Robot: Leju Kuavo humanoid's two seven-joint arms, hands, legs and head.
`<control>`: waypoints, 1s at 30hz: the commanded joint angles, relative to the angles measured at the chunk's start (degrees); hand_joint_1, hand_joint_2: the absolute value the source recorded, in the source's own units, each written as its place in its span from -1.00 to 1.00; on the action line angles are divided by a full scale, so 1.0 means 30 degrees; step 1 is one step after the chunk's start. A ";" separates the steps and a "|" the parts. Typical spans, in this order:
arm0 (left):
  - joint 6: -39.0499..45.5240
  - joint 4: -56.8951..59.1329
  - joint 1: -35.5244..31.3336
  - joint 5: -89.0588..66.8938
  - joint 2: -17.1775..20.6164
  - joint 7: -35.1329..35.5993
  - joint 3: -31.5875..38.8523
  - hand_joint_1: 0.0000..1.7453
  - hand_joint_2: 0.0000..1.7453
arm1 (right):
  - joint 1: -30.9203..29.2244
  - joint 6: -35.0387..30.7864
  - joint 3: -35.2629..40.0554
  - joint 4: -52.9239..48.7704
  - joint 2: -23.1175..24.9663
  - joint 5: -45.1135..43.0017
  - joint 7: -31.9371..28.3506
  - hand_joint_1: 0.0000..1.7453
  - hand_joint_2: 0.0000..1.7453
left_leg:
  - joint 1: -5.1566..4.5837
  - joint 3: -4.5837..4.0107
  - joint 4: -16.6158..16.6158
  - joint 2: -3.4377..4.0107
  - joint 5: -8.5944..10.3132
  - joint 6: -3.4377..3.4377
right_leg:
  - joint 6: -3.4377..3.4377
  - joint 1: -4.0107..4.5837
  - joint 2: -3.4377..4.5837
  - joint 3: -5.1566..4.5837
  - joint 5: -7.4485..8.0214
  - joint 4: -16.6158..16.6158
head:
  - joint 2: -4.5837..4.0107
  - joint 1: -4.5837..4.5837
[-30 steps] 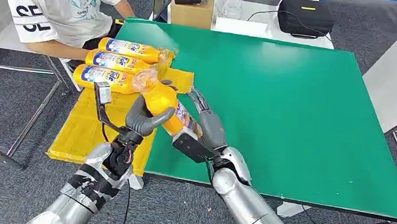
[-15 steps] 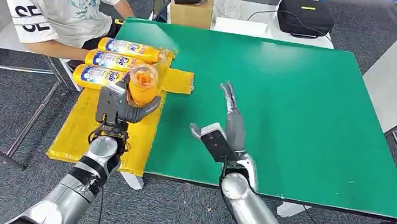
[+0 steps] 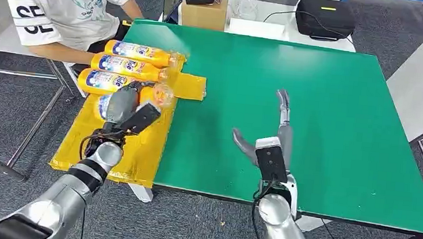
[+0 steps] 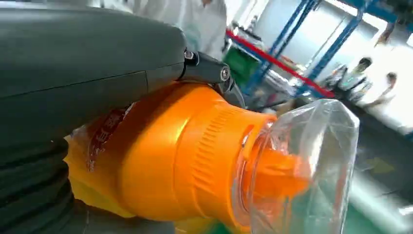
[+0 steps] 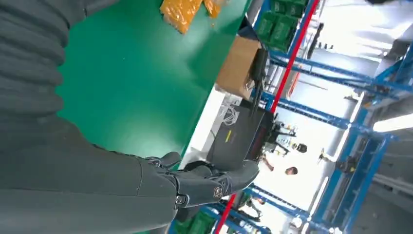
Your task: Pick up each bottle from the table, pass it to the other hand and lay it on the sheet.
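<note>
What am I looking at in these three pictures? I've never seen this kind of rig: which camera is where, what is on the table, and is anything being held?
This is a two-armed humanoid robot with silver arms and many-fingered hands. The wide picture comes from a camera high on its body, looking down at a green table. The other two come from cameras at its wrists, close behind each hand, so they look turned.

A yellow sheet lies over the table's left edge, with three orange bottles lying side by side on it. The left hand holds a fourth orange bottle over the sheet; the left wrist view shows its orange neck and clear cap up close. The right hand is open above the bare table, holding nothing.

A person in a white shirt sits beyond the sheet.
</note>
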 commanded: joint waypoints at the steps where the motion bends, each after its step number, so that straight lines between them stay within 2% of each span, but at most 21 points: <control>1: -0.4030 0.6718 -0.3119 -0.6384 0.1739 0.2831 -0.2353 1.00 1.00 | 0.0507 0.1380 -0.2013 -0.1579 -0.0427 -0.0452 0.0342 -1.00 1.00 | 0.0015 0.0102 0.0006 0.0031 -0.0050 -0.0023 | -0.0035 0.0021 0.0001 0.0101 -0.0045 0.0003 | 0.0000 -0.0007; 6: -0.6949 0.8405 -0.3849 -0.7924 0.2366 0.3284 -0.3531 1.00 1.00 | 0.0117 0.1615 -0.1883 -0.1039 -0.0509 -0.0416 0.0393 -1.00 1.00 | 0.0015 0.0072 0.0008 0.0056 -0.0039 -0.0019 | -0.0030 0.0019 0.0017 0.0063 -0.0029 0.0004 | -0.0007 -0.0007; 15: -0.7009 0.8364 -0.3850 -0.7871 0.2401 0.3137 -0.3506 1.00 1.00 | 0.0055 0.1635 -0.1866 -0.0911 -0.0538 -0.0425 0.0393 -1.00 1.00 | 0.0004 0.0075 0.0001 0.0063 -0.0034 -0.0017 | -0.0026 0.0006 0.0035 0.0071 -0.0020 0.0006 | 0.0000 0.0000; 21: -0.9336 0.8982 -0.4096 -0.7766 0.2700 0.3148 -0.3739 1.00 1.00 | -0.0201 0.1834 -0.1562 -0.0573 -0.0731 -0.0904 0.0391 -1.00 1.00 | 0.0011 0.0118 0.0002 0.0081 -0.0051 -0.0027 | -0.0040 0.0017 0.0039 0.0099 -0.0034 0.0012 | -0.0007 0.0000; 22: -0.8750 0.8892 -0.3951 -0.7690 0.2680 0.3795 -0.3608 -0.98 1.00 | -0.0205 0.1848 -0.1536 -0.0538 -0.0747 -0.0955 0.0391 -1.00 1.00 | 0.0006 0.0111 0.0003 0.0091 -0.0049 -0.0025 | -0.0037 0.0012 0.0050 0.0088 -0.0029 0.0020 | 0.0000 0.0008; 23: -0.8669 0.8939 -0.3901 -0.7677 0.2579 0.3840 -0.3575 -1.00 1.00 | -0.0125 0.1817 -0.1551 -0.0618 -0.0757 -0.0971 0.0393 -1.00 1.00 | 0.0018 0.0203 0.0016 0.0120 -0.0103 -0.0045 | -0.0069 0.0029 0.0063 0.0174 -0.0077 0.0033 | 0.0000 -0.0007; 24: -0.8416 0.8874 -0.3827 -0.7448 0.2515 0.3827 -0.3333 -1.00 -1.00 | -0.0072 0.1815 -0.1543 -0.0674 -0.0784 -0.0979 0.0393 -1.00 1.00 | 0.0017 0.0220 0.0004 0.0144 -0.0106 -0.0046 | -0.0071 0.0028 0.0086 0.0183 -0.0073 0.0026 | 0.0000 0.0000; 30: -0.6650 0.8266 -0.3680 -0.5225 0.1957 0.2767 -0.1006 -1.00 -1.00 | 0.0234 0.1957 -0.1592 -0.0767 -0.0964 -0.0996 0.0492 -1.00 1.00 | 0.0007 0.0147 -0.0021 0.0064 -0.0044 -0.0022 | -0.0035 0.0015 0.0023 0.0123 -0.0037 0.0008 | 0.0000 0.0000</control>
